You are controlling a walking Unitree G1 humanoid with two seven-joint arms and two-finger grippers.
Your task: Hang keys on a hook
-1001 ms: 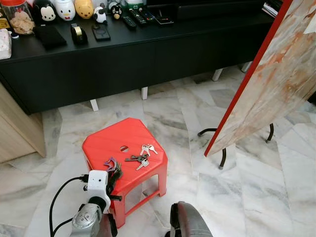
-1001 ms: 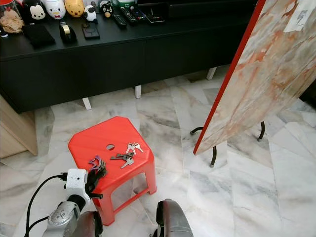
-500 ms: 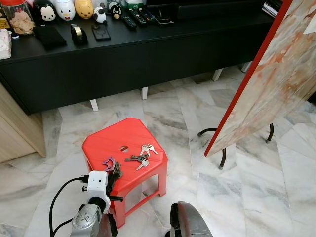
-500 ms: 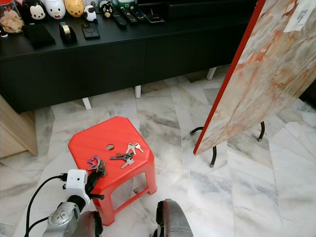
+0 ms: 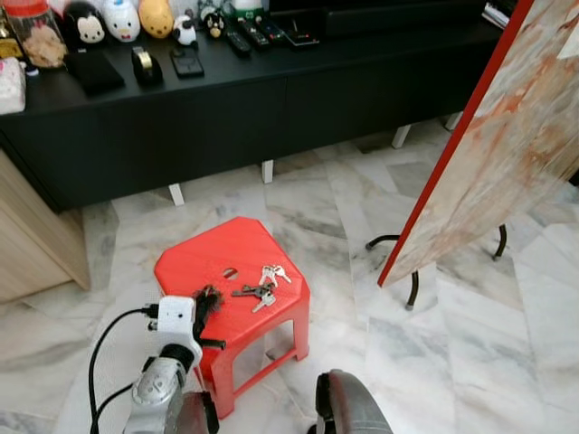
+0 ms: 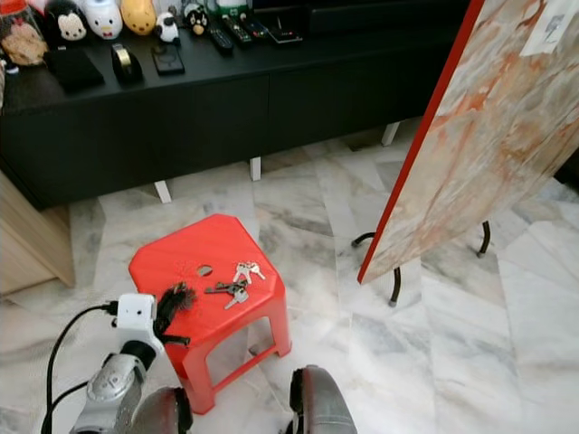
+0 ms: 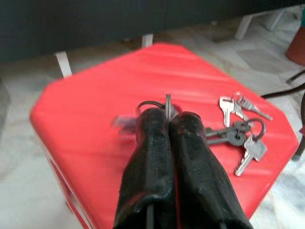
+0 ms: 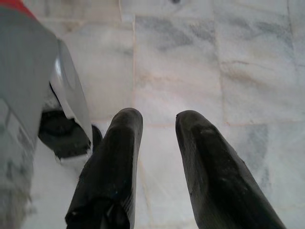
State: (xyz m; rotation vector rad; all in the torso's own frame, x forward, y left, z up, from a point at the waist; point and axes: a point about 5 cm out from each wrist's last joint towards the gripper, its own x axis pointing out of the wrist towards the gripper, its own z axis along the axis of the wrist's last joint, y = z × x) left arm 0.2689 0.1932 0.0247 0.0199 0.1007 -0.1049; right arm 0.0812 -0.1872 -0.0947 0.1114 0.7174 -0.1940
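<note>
A red plastic stool [image 5: 204, 262] stands on the marble floor before me. My left gripper [image 5: 208, 297] hovers over its near left corner, shut on the metal ring of a key bunch [image 7: 167, 106]; a blurred purple tag [image 7: 125, 123] hangs beside the fingers [image 7: 155, 143]. Two more bunches lie on the seat: silver keys [image 5: 271, 272] and darker keys [image 5: 254, 293], seen too in the left wrist view as silver keys [image 7: 231, 106] and darker keys [image 7: 243, 140]. My right gripper [image 8: 157, 119] hangs open over the floor.
A long black cabinet [image 5: 271, 99] with figurines, remotes and a jar runs along the back. A large marbled board with a red edge [image 5: 507, 136] leans on a black stand [image 5: 412, 289] at the right. A wooden unit [image 5: 36, 244] is at the left.
The left gripper has lifted the purple-tagged key bunch off the stool seat and holds it slightly higher. The camera shifted a little. The other two bunches stay put.
</note>
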